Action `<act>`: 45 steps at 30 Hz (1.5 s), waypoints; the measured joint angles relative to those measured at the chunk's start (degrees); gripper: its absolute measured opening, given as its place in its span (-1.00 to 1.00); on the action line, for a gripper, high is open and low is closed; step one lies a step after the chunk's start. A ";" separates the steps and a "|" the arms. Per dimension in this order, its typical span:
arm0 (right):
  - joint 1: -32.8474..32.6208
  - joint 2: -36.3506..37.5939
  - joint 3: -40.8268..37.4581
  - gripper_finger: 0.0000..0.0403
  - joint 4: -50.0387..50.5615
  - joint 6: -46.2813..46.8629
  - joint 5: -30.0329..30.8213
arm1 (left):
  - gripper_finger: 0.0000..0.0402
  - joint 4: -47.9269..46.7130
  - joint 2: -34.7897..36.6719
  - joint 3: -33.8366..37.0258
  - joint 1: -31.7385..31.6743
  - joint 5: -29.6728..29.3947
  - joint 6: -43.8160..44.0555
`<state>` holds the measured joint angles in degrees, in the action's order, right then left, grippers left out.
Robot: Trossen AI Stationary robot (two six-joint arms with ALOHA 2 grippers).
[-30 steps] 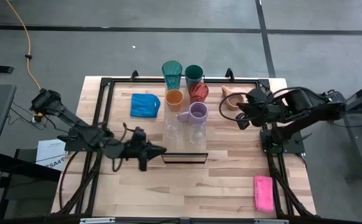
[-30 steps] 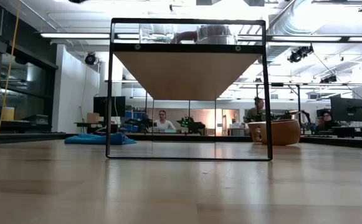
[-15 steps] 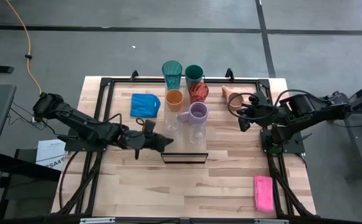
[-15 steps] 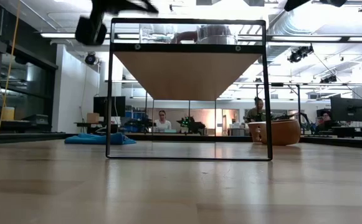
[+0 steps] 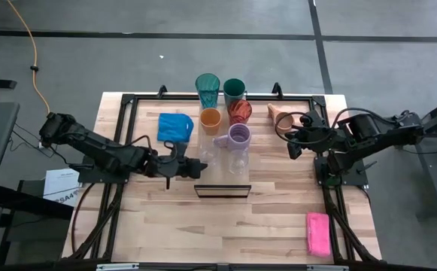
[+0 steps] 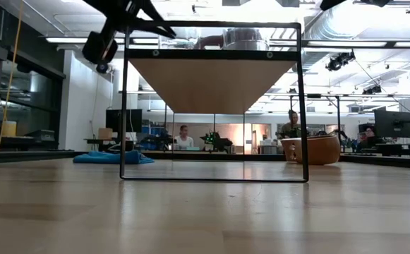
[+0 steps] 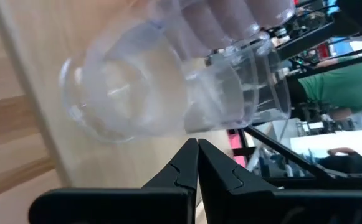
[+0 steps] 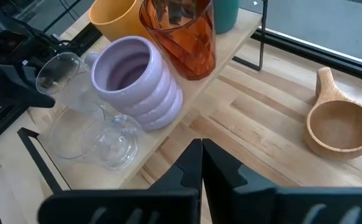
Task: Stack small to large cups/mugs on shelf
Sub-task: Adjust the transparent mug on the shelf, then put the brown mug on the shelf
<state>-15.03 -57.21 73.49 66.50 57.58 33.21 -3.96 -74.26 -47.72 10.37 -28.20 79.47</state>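
Observation:
The light-wood shelf (image 5: 222, 179) with its black frame (image 6: 212, 53) carries a teal tumbler (image 5: 207, 89), a dark green cup (image 5: 234, 90), an orange cup (image 5: 210, 118), a red cup (image 5: 240, 111), a lavender mug (image 5: 238, 136) and two clear glasses (image 5: 207, 154) (image 5: 238, 160). A wooden scoop lies on the table right of the shelf. My left gripper (image 5: 200, 166) is shut, its tips beside the left clear glass (image 7: 162, 87). My right gripper (image 5: 293, 144) is shut and empty, just near of the wooden scoop (image 8: 339, 127). My left gripper's shut fingertips (image 7: 193, 146) stand right at the side wall of the left clear glass (image 7: 187, 124), coming level from the table's left. I cannot tell whether they touch it. The glass stands upright on the shelf.
A blue cloth (image 5: 174, 126) lies on the table left of the shelf. A pink sponge (image 5: 317, 233) lies at the near right. The lavender mug (image 8: 137, 81) stands close behind the two glasses (image 8: 115, 143). People sit in the room beyond the table.
My left gripper has come down from higher over the table to shelf height. It has gone toward the table's right and far edge, up to the left clear glass. The cups have kept still.

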 joint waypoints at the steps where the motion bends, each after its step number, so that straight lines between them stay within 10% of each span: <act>1: 0.00 0.00 0.00 -1.00 0.00 0.02 0.00 | -1.00 -0.52 0.00 0.00 0.02 -0.56 0.48; 22: 0.00 -0.02 0.04 -1.00 -1.25 0.02 0.00 | -1.00 -3.53 0.00 0.00 -1.62 -6.89 1.80; 45: 0.00 -0.04 0.04 -1.00 -1.25 -0.17 -1.79 | -1.00 -1.26 11.55 0.00 0.26 4.36 -10.67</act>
<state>-15.03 -57.25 73.54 65.25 57.41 31.43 -5.22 -62.70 -47.72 10.63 -23.83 68.80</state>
